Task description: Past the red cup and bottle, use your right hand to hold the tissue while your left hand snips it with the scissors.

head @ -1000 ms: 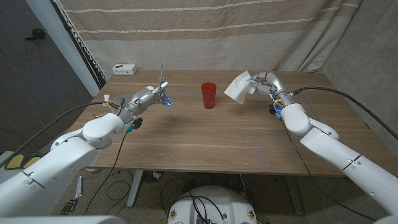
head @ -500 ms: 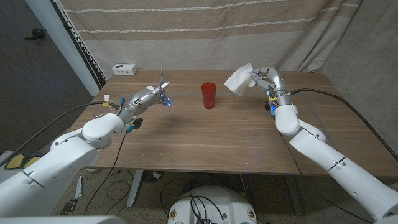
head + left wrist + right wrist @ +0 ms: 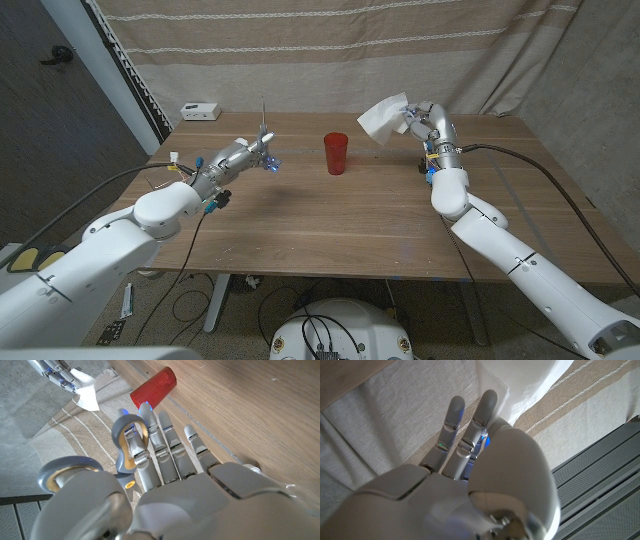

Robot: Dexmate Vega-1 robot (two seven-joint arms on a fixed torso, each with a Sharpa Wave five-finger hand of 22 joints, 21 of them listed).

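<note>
Both robot hands loaded, tissue raised above the worktop.
Right robot hand grasps the white tissue, held aloft at about 2 o'clock from the red cup. Left robot hand grasps the scissors, blades pointing up, at 9 o'clock from the cup. Cup stands upright on the worktop between the two hands.
</note>
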